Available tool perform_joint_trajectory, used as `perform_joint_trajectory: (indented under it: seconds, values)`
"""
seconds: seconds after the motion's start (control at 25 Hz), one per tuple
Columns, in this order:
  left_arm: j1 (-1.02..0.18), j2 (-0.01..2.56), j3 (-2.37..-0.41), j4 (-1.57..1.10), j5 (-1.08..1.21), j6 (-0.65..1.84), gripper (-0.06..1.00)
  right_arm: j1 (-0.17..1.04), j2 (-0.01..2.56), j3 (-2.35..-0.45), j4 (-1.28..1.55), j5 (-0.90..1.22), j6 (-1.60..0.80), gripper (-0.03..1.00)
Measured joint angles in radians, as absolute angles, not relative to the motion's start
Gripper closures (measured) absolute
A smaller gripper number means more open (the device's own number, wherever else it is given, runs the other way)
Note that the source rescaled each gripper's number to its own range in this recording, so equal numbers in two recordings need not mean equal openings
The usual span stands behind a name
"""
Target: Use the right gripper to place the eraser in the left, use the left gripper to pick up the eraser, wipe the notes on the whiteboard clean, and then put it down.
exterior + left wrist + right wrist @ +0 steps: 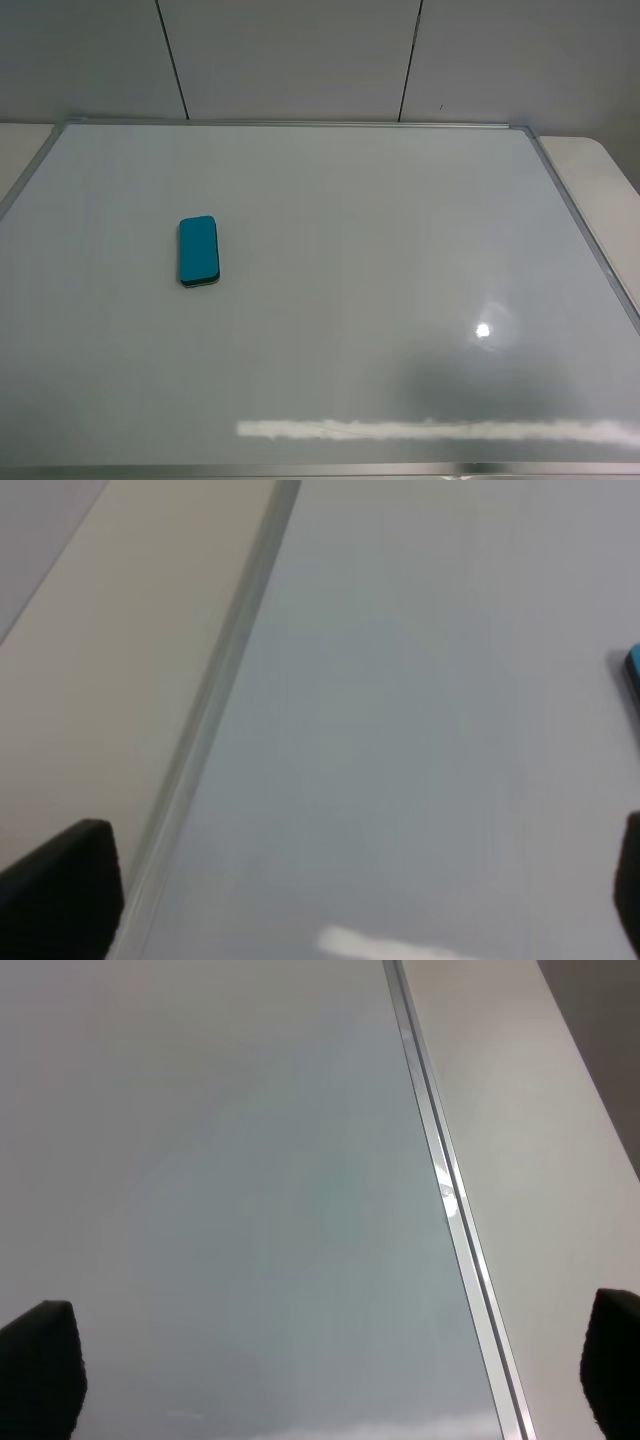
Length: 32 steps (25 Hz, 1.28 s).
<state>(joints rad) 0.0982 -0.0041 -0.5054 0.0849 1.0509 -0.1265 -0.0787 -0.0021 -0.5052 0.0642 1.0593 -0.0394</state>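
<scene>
Left claw (330,880): two black fingertips show at opposite edges of its wrist view, spread wide, nothing between them. It hangs over the whiteboard (350,250) close to the silver frame (215,710), with beige counter (130,650) beyond the frame. A sliver of the teal eraser (633,670) shows at the edge of this view, well apart from both fingertips.

Right claw (330,1370): also spread wide, empty; fingertips at either side of its wrist view. It sits above the board's opposite frame rail (450,1210), one fingertip over board, the other over counter.

High view: neither arm appears. Eraser (198,250) lies flat on the board, left of centre, long axis running roughly toward the back edge, thin dark underside visible along its near end. Nothing lies near it. No red marking can be made out on the board surface. A bright light spot and a pale reflected streak (430,430) show on the gloss toward the near edge. Grey panelled wall (300,60) stands behind the board.
</scene>
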Motion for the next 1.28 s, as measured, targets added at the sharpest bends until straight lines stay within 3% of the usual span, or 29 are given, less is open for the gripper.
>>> perform_joint_trajectory:
  seconds: [0.48, 0.92, 1.28]
  values:
    - [-0.002, -0.004, -0.505, 0.085, 1.052, -0.127, -0.06, -0.079, -0.002, -0.505, 0.064, 1.059, -0.039, -0.03]
    - [-0.002, -0.004, -0.505, 0.073, 1.052, -0.127, -0.06, -0.079, -0.002, -0.505, 0.064, 1.059, -0.039, -0.03]
    - [0.079, -0.004, -0.505, 0.070, 1.052, -0.127, -0.06, -0.079, -0.002, -0.505, 0.064, 1.059, -0.039, -0.03]
